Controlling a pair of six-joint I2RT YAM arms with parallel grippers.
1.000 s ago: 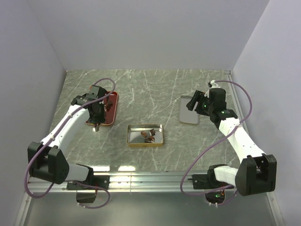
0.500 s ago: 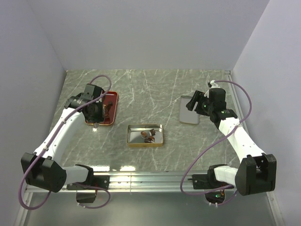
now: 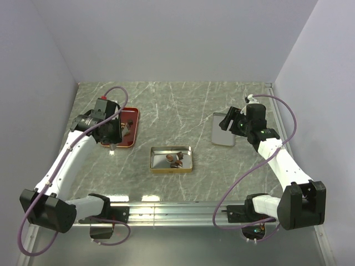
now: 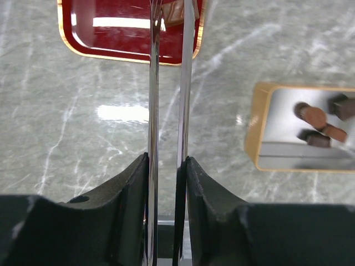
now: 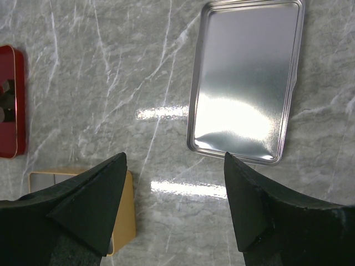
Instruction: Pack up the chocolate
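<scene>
While the left pincer (image 4: 168,6) clamps one chocolate (image 4: 175,15), others lie rightward in the gold tin (image 4: 257,128).

Bright, even overhead light, with glare on the glossy surfaces.
White streaks of glare lie on the marble table (image 4: 122,113), the red tray (image 4: 119,22) and the silver lid (image 5: 244,105), and shadows are soft. In the left wrist view the gold tin (image 4: 260,127) and its chocolate (image 4: 316,115) look slightly blurred.
</scene>
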